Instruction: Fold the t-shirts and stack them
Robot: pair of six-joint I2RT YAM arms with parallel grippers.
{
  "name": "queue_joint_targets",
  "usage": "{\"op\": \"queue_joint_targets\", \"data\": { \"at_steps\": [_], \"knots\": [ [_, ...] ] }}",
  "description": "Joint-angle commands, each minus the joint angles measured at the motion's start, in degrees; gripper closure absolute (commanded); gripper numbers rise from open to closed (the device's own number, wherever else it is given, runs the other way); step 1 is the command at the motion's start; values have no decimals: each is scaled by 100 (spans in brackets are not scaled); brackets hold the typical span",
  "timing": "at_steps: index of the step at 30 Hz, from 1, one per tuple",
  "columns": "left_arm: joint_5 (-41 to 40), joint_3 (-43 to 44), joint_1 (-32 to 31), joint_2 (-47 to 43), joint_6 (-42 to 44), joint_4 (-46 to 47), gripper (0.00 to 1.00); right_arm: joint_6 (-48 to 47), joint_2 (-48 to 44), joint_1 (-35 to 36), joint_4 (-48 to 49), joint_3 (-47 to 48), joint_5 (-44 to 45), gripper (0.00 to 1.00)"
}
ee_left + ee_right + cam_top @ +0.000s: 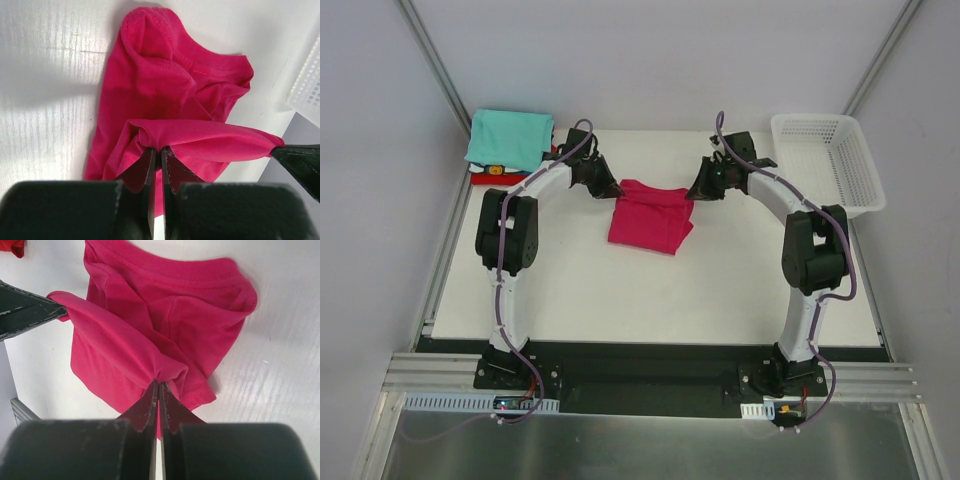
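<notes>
Top external, left fingers (pixel 616 190) and right fingers (pixel 695 193) each clenched on magenta-pink t-shirt (pixel 650 222), teal t-shirt (pixel 508 138) folded far left

No text, label or number is legible anywhere.

Lab test cell; white table (pixel 650 290); aluminium frame rails (pixel 430 375); bare grey walls (pixel 670 50)

Table: flat white rectangular tabletop (pixel 650 290) with a faint grain.

Lying on it:
- One partly folded magenta-pink cloth t-shirt (pixel 650 222), centre towards the far side, its far edge raised off the surface.
- Far left corner: a stack with a folded teal cloth t-shirt (pixel 508 138) on top of a folded red cloth t-shirt (pixel 492 170).
- Far right corner: one white plastic mesh basket (pixel 815 118).
</notes>
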Motion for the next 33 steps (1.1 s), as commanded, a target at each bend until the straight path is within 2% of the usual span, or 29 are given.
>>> {"op": "queue_joint_targets", "data": {
  "at_steps": [1,4,5,6,7,8,9,11,13,14,19,25,33],
  "knots": [
    [-210,278,145,-11,299,233,99,-222,-33,-160,418,-64,-20,99],
    [-192,480,162,94,308,260,96,-231,89,-204,428,50,-56,98],
    [-192,559,162,147,308,269,92,-240,107,-212,428,77,-56,94],
    [-157,594,162,174,317,269,68,-283,133,-213,393,138,-65,91],
    [-157,612,162,191,317,277,59,-310,151,-213,384,165,-56,87],
    [-183,603,162,191,317,286,53,-345,160,-213,401,174,-38,76],
    [-227,595,162,183,326,312,39,-380,160,-213,419,182,-38,69],
    [-297,568,171,148,343,330,22,-459,169,-213,454,209,6,48],
    [-368,559,171,112,396,374,7,-582,169,-213,515,244,-56,47],
    [-403,559,171,51,448,392,3,-626,125,-221,533,244,-91,44],
    [-456,428,171,-326,633,462,1,-820,-217,-186,884,-1,-344,40],
    [-211,-573,101,-1187,625,646,1,-548,-806,-19,893,-423,-662,39],
    [386,-2120,-417,-2313,634,717,1,268,-2080,192,1498,-2459,-864,39]
  ]
}}
